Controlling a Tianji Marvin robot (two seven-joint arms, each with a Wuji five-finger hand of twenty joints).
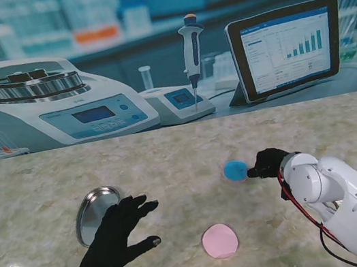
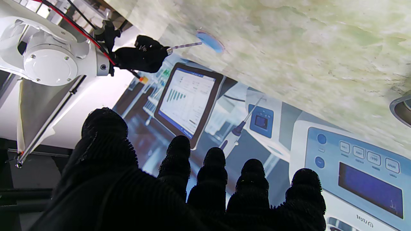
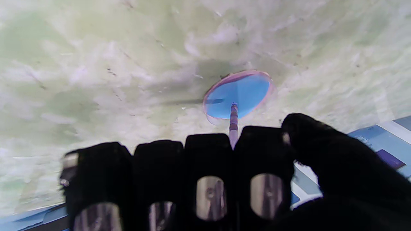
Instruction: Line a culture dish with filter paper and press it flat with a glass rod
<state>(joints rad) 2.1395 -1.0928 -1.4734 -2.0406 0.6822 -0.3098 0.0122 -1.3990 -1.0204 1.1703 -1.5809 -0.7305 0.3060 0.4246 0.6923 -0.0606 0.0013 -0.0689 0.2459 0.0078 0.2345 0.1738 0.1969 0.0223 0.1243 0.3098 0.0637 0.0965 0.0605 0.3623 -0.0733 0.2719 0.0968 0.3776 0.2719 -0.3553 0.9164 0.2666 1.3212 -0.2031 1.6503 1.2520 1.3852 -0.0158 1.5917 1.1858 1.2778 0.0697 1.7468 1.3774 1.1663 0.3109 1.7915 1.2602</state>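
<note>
Now the right hand [image 1: 270,162] has its fingers wrapped round the rod [image 3: 233,120], tip on the blue paper [image 3: 239,93] in the dish [image 3: 269,93], mid-tabletop [image 1: 169,156]. Left hand [image 1: 117,235] hovers splayed, holding nothing, by a metal lid [image 1: 94,212]. Pink disc [image 1: 220,240] nearer me; lab backdrop [image 1: 151,55] behind.

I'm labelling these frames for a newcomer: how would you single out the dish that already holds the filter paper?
On the marbled green table, look right of centre, just ahead of the black-gloved right hand. The small round clear dish lined with blue paper lies there, the thin glass rod touching it. The pink disc nearer me lies bare.
</note>
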